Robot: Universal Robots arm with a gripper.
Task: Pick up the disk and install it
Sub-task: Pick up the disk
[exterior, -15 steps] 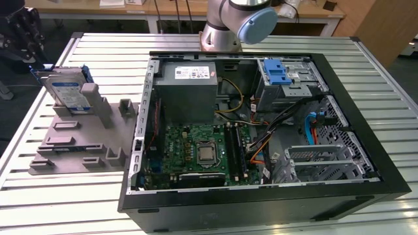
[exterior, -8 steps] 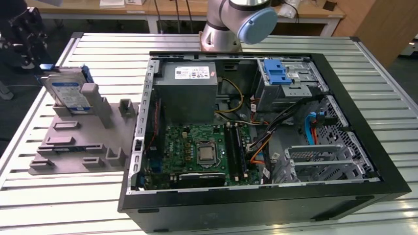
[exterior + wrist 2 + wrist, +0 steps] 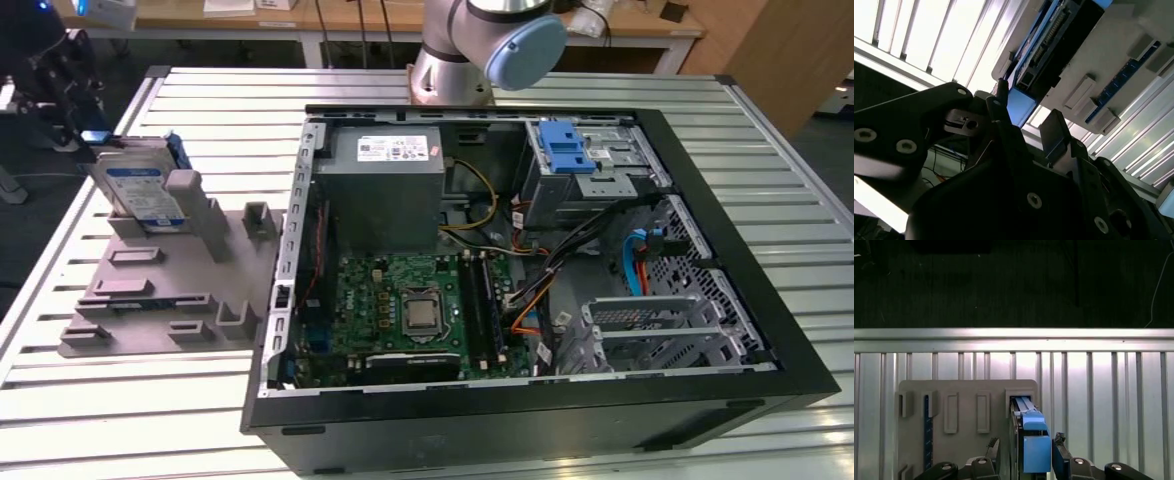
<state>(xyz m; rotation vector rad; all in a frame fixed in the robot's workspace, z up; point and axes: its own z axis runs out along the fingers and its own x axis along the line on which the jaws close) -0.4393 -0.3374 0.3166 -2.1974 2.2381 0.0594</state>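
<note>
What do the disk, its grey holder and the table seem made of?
The disk: silver-grey casing looks like metal, with a glossy label; its blue rail looks like plastic. The holder: matte, even grey, probably moulded or printed plastic. The table: bright ribbed slats, likely aluminium.

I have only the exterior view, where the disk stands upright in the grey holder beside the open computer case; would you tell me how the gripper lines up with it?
Observer: In the first wrist view the gripper is centred on the disk, with one finger on each side of its upper edge.
Operator: Thank you. Are the fingers closed on it?
Observer: No, the fingers are open, spread wider than the disk.
Operator: Does the other wrist camera add anything?
Observer: In the second wrist view the disk's blue rail shows between the two fingers.
</note>
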